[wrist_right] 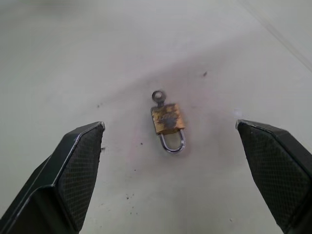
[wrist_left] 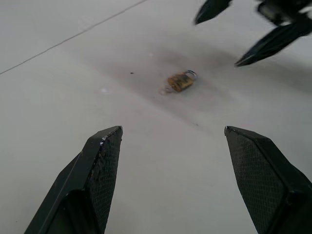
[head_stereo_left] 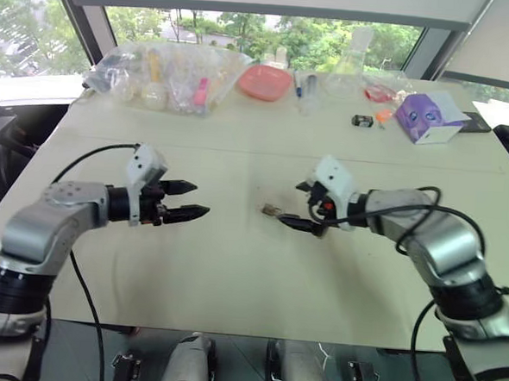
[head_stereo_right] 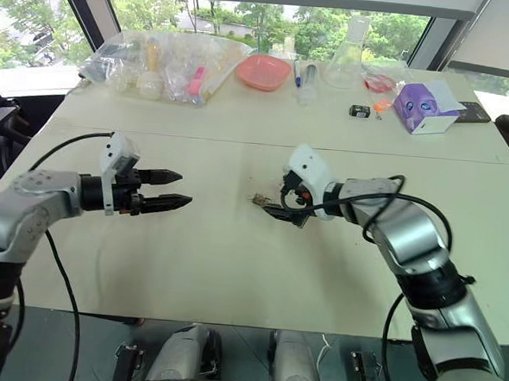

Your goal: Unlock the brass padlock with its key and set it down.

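The brass padlock (wrist_right: 168,119) lies flat on the white table (head_stereo_left: 232,275), near its middle, and is small, with a thin silvery shackle. Its key (wrist_right: 157,96) sticks out of the end opposite the shackle, showing a small round head. My right gripper (head_stereo_left: 293,203) hovers open just right of the padlock (head_stereo_left: 270,210), tilted down at it. In the right wrist view its fingers (wrist_right: 78,165) stand wide on either side of the padlock, not touching it. My left gripper (head_stereo_left: 200,199) is open and empty, well to the padlock's left, pointing toward it.
Along the table's far edge sit a clear plastic bag of items (head_stereo_left: 166,77), a pink dish (head_stereo_left: 264,81), a glass flask (head_stereo_left: 353,63), a small black object (head_stereo_left: 362,121) and a purple box (head_stereo_left: 427,117). The table's front edge runs close below both arms.
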You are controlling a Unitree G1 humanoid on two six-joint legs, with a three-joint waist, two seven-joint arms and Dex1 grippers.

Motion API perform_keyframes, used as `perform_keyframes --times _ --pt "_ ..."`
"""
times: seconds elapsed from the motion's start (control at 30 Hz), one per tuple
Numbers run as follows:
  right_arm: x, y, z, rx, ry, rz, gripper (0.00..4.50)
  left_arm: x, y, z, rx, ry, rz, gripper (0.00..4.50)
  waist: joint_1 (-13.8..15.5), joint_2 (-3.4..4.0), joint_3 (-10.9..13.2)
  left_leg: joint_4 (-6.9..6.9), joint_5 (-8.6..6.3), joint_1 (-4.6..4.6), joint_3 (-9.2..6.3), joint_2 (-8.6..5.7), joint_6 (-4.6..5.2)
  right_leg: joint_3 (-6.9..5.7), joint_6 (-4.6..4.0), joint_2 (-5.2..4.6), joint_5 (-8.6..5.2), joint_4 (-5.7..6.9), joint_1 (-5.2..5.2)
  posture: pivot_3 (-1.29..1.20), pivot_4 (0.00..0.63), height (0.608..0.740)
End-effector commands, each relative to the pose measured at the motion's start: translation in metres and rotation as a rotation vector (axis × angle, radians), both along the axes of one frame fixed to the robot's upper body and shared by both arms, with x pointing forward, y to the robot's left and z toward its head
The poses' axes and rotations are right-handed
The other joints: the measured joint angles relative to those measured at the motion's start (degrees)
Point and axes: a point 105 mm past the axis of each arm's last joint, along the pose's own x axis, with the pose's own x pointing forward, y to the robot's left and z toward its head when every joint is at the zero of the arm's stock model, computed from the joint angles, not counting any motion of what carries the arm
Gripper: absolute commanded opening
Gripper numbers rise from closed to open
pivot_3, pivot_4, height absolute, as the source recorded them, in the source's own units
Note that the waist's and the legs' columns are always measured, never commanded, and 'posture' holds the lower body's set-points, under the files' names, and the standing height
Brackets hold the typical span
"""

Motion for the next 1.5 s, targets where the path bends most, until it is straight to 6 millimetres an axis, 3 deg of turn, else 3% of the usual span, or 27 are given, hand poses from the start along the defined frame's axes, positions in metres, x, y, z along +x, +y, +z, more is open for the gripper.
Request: perform_keyframes --times 0.03,0.43,0.7,0.87,0.97,1.13,1.23,1.47,1.5 --pt "0.010 0.008 0.000 -0.029 -0.006 0.046 4.50 -0.003 0.001 0.008 0.035 -0.033 -0.039 3.45 0.0 0.00 0.0 0.00 0.00 0.00 0.01 0.00 0.00 0.00 0.00 -0.01 0.00 -0.01 0.00 0.00 0.150 0.733" --pt "0.034 0.019 -0.034 -0.085 0.074 0.046 4.50 -0.008 -0.003 -0.001 0.008 -0.036 0.008 3.45 -0.2 0.00 0.0 0.03 0.01 0.01 0.03 0.03 -0.01 0.01 0.01 0.00 0.00 0.07 -0.01 0.00 0.150 0.733" --pt "0.035 0.024 -0.041 -0.111 0.041 0.075 0.63 -0.006 -0.005 -0.005 -0.003 -0.033 0.022 3.49 -0.4 0.00 0.0 0.03 0.03 0.08 0.03 0.05 -0.05 0.02 0.01 0.01 0.00 0.13 0.02 0.00 0.150 0.733" --pt "0.030 0.027 -0.031 -0.144 -0.084 0.153 0.64 0.002 -0.004 -0.007 -0.033 -0.025 0.042 3.49 -0.3 0.01 0.0 0.03 0.04 0.08 0.03 0.04 -0.07 0.01 0.01 0.01 0.00 0.13 0.02 0.00 0.150 0.733" --pt "0.029 0.028 -0.016 -0.171 -0.245 0.209 0.64 0.008 -0.006 -0.004 -0.091 -0.023 0.056 3.49 -0.1 0.01 0.0 0.03 0.04 0.07 0.04 0.04 -0.07 0.02 0.01 0.00 0.00 0.13 0.01 0.00 0.150 0.733" --pt "0.024 0.037 0.049 -0.155 -0.643 0.262 0.64 0.030 -0.021 0.013 -0.350 0.045 0.044 3.49 0.0 0.05 0.0 0.09 0.04 0.01 0.07 0.00 -0.07 0.00 0.03 -0.02 0.01 0.12 0.01 0.00 0.150 0.733" --pt "0.021 0.039 0.069 -0.183 -0.786 0.273 0.64 0.036 -0.031 0.020 -0.408 0.063 0.003 3.49 -0.2 0.05 0.0 0.08 0.05 0.02 0.07 0.01 -0.09 0.00 0.03 0.00 0.01 0.12 0.01 0.00 0.150 0.733" --pt "0.013 0.044 0.090 -0.200 -0.916 0.272 0.64 0.052 -0.051 0.041 -0.529 0.068 -0.073 3.49 -0.1 0.04 0.0 0.08 0.08 0.03 0.17 0.00 -0.14 -0.01 0.03 0.01 0.01 0.12 0.02 0.00 0.150 0.733" --pt "0.012 0.044 0.091 -0.203 -0.922 0.270 0.64 0.053 -0.052 0.045 -0.543 0.067 -0.085 2.93 -0.1 0.04 0.0 0.08 0.08 0.02 0.17 0.00 -0.14 -0.01 0.03 0.01 0.01 0.11 0.03 0.00 0.150 0.733"
